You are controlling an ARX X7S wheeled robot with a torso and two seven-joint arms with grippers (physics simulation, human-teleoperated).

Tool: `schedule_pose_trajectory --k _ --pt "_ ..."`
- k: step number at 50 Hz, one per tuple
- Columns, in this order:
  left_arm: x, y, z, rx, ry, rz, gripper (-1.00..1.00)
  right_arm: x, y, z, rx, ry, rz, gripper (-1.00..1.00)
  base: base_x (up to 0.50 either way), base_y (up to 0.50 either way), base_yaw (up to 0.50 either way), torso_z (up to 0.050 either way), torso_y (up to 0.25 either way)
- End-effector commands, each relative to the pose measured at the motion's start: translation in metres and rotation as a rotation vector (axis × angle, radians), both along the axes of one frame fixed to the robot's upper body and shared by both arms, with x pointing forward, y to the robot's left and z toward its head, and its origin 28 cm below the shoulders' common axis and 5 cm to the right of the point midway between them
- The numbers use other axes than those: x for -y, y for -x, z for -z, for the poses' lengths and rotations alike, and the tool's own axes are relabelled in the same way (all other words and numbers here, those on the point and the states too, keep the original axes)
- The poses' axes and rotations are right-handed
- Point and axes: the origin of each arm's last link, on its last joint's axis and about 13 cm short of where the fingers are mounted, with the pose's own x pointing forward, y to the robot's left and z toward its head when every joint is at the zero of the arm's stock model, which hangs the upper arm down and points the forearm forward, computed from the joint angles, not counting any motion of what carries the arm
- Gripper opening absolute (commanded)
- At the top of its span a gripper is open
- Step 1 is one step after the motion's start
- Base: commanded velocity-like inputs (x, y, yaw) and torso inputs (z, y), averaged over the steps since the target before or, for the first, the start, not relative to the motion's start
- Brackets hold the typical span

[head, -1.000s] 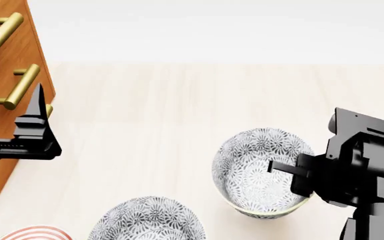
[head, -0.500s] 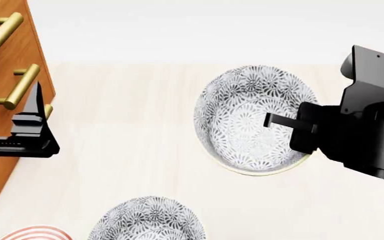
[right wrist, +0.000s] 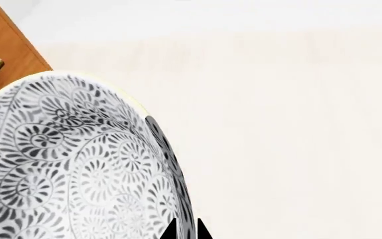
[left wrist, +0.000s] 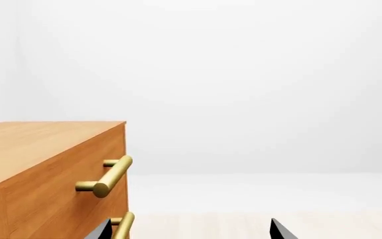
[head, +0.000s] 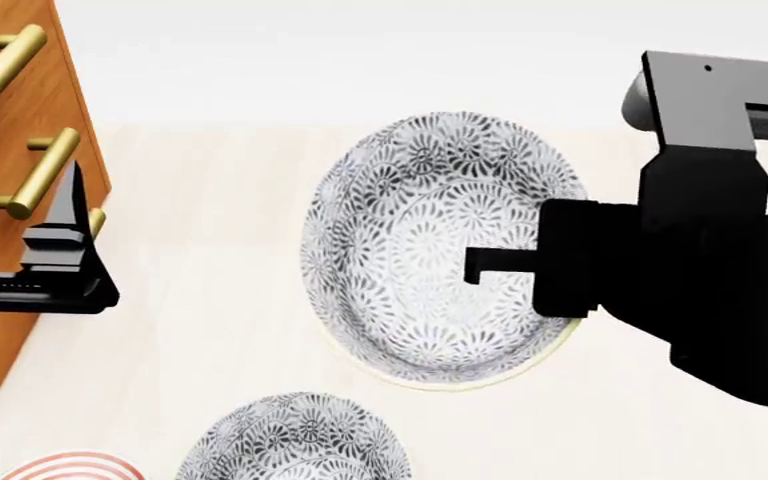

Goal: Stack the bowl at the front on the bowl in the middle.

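A grey-patterned bowl (head: 424, 240) hangs high above the table, tilted toward the head camera. My right gripper (head: 480, 268) is shut on its right rim, one finger inside the bowl, the other hidden beneath it. The right wrist view shows the fingertips of that gripper (right wrist: 184, 230) pinching the bowl's wall (right wrist: 65, 164). A second bowl with the same pattern (head: 293, 438) rests on the table below and to the left, at the head view's bottom edge. At the left, my left gripper (head: 77, 195) (left wrist: 187, 231) stands open and empty next to the drawers.
A wooden drawer cabinet (head: 17, 130) (left wrist: 45, 159) with brass handles (left wrist: 108, 177) stands at the left, close to the left gripper. A red-ringed bowl (head: 71, 467) peeks in at the head view's bottom left corner. The pale wooden table (head: 224, 260) runs back to a white wall.
My right arm has raised the held bowl and carried it leftward, so it looks larger and more tilted. The left arm and the lower bowl have stayed in place.
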Motion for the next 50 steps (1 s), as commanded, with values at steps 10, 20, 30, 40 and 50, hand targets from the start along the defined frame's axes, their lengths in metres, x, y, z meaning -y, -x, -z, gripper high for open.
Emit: schedule_pose_trajectory --k 10,20,30,40,50 --pt "0.0 0.0 -0.001 0.0 0.005 -0.002 1.0 -0.019 0.03 0.01 0.012 0.035 -0.161 -1.0 0.0 0.0 0.0 0.0 0.0" --pt "0.0 0.0 -0.002 0.004 0.004 0.002 1.0 -0.032 0.036 0.023 -0.003 0.063 -0.228 -1.0 0.0 0.0 0.0 0.0 0.0" --pt "0.0 0.0 -0.001 0.001 0.005 0.001 1.0 -0.04 0.035 0.029 -0.013 0.069 -0.267 -1.0 0.0 0.0 0.0 0.0 0.0" --pt "-0.001 -0.001 0.0 -0.002 0.006 -0.001 1.0 -0.048 0.023 0.035 -0.022 0.06 -0.295 -1.0 0.0 0.0 0.0 0.0 0.0" --pt "-0.001 0.0 0.001 -0.004 0.01 -0.002 1.0 -0.049 0.013 0.037 -0.051 -0.002 -0.294 -1.0 0.0 0.0 0.0 0.0 0.001"
